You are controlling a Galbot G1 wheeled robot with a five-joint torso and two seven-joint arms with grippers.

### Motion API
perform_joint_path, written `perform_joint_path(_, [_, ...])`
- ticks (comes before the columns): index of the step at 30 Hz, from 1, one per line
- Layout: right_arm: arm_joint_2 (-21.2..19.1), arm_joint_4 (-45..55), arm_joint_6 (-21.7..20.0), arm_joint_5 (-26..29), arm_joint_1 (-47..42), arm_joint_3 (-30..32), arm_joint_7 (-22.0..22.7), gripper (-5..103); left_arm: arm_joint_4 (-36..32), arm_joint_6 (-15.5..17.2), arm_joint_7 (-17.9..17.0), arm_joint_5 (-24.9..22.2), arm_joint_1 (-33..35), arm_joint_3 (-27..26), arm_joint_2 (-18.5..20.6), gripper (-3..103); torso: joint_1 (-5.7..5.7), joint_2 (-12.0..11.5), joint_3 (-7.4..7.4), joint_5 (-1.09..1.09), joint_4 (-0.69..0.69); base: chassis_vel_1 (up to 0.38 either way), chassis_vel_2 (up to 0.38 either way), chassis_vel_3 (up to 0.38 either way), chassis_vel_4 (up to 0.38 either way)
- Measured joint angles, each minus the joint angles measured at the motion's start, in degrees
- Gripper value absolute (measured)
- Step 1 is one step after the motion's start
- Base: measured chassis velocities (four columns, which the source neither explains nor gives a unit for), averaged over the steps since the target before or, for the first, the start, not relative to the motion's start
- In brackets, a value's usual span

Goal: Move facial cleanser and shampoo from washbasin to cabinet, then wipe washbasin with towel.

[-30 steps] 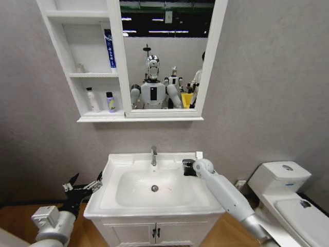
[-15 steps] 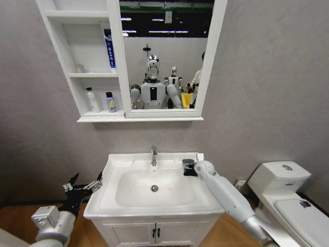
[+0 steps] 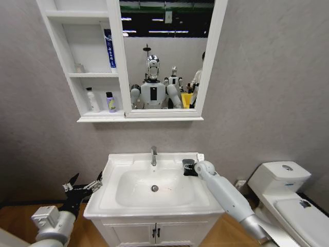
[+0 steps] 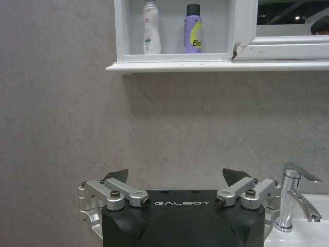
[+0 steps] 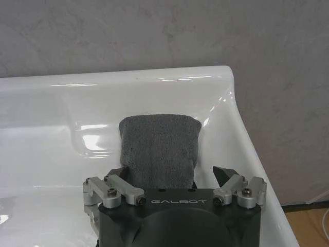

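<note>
The dark grey towel (image 3: 187, 165) (image 5: 159, 146) lies folded on the washbasin (image 3: 128, 206) rim at the back right, beside the chrome tap (image 3: 153, 155). My right gripper (image 3: 191, 168) (image 5: 169, 175) is open just over it, one finger on each side of the cloth. My left gripper (image 3: 82, 187) (image 4: 177, 175) hangs open and empty to the left of the basin. On the bottom shelf of the cabinet (image 3: 77, 119) stand a white bottle (image 3: 92, 100) (image 4: 150, 28) and a purple bottle (image 3: 110, 102) (image 4: 193, 29). I cannot tell which is the facial cleanser and which the shampoo.
A blue tube (image 3: 109, 49) leans on the cabinet's middle shelf, next to the mirror (image 3: 164, 56). A white toilet (image 3: 280, 180) stands to the right of the basin. Below the basin is a two-door vanity (image 3: 154, 231). The wall is close behind.
My right wrist has shifted very slightly at the towel. The left arm, the bottles and the towel have not moved.
</note>
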Motion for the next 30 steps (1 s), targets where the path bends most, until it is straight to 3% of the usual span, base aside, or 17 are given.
perform_joint_path(7, [-0.1, -0.2, 0.0, -0.2, -0.2, 0.1, 0.1, 61, 0.0, 0.0, 0.0, 0.0, 0.0, 0.0, 0.0, 100, 0.00, 0.0, 0.00, 0.00, 0.00, 0.000, 0.000, 0.000, 0.000])
perform_joint_path(12, [-0.1, -0.2, 0.0, -0.2, -0.4, 0.3, 0.1, 50, 0.0, 0.0, 0.0, 0.0, 0.0, 0.0, 0.0, 100, 0.00, 0.0, 0.00, 0.00, 0.00, 0.000, 0.000, 0.000, 0.000])
perform_joint_path(17, [-0.2, 0.0, 0.0, -0.2, -0.9, 0.7, 0.3, 28, 0.0, 0.0, 0.0, 0.0, 0.0, 0.0, 0.0, 100, 0.00, 0.0, 0.00, 0.00, -0.01, 0.000, 0.000, 0.000, 0.000])
perform_joint_path(21, [-0.5, 0.7, 0.1, -0.2, -1.3, 0.8, 0.5, 18, 0.0, 0.0, 0.0, 0.0, 0.0, 0.0, 0.0, 100, 0.00, 0.0, 0.00, 0.00, -0.01, 0.000, 0.000, 0.000, 0.000])
perform_joint_path(24, [-2.0, 5.0, 1.3, 1.0, -2.7, -0.1, 3.2, 6, 0.0, 0.0, 0.0, 0.0, 0.0, 0.0, 0.0, 100, 0.00, 0.0, 0.01, 0.00, -0.02, 0.000, 0.000, 0.000, 0.000])
perform_joint_path(30, [-5.4, 15.9, 0.5, 3.6, -6.2, -2.8, 6.4, 5, 0.0, 0.0, 0.0, 0.0, 0.0, 0.0, 0.0, 100, 0.00, 0.0, 0.00, -0.01, -0.01, 0.000, 0.000, 0.000, 0.000])
